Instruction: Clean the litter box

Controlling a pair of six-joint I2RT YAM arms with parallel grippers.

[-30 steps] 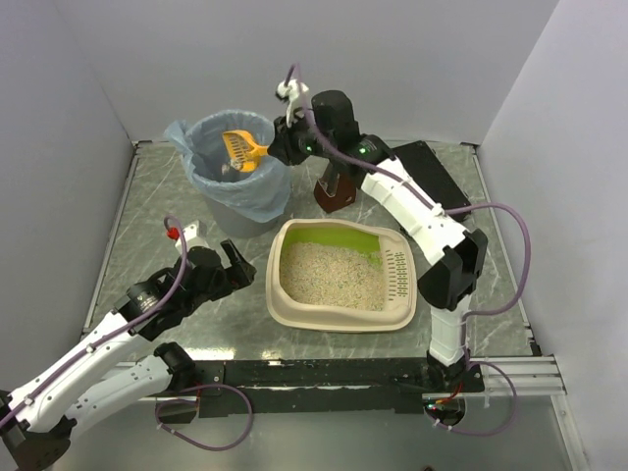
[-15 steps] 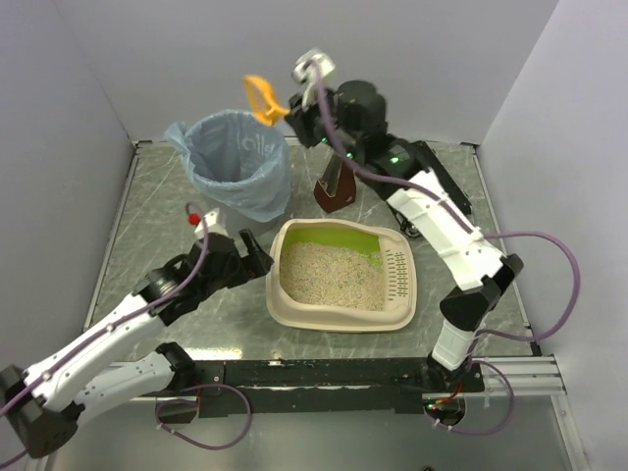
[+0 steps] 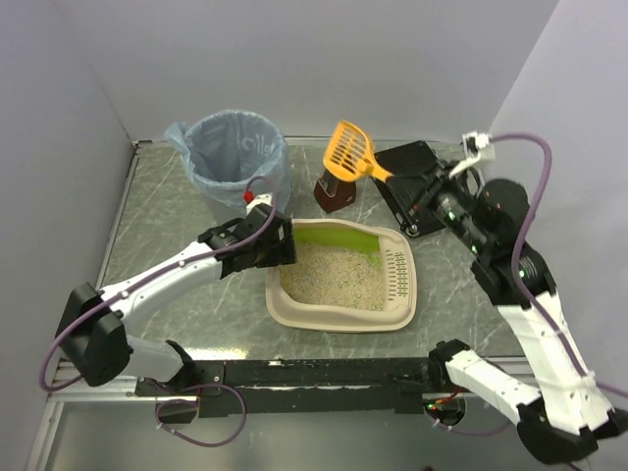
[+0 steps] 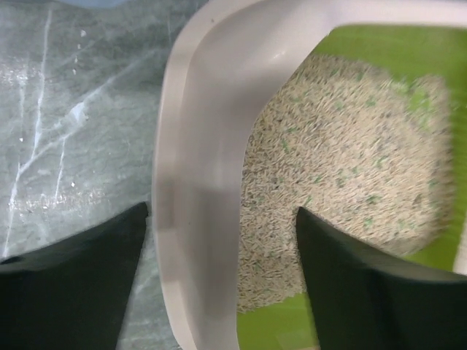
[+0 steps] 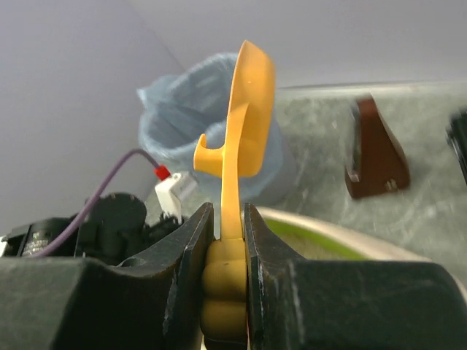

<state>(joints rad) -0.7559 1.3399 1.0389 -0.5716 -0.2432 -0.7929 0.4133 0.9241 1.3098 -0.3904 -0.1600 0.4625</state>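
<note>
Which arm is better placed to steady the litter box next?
Left, likely. Left gripper stands open astride the litter box rim; right gripper is shut on the orange scoop, away from it.

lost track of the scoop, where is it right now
In the top view the orange scoop is clamped in the right gripper toward the back, raised near the brown stand, between the blue-bagged bin and the black case.

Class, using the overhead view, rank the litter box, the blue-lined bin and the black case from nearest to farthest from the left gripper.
1. litter box, its left rim inside the open left gripper.
2. blue-lined bin, behind it, at back left.
3. black case, far across at back right.
</note>
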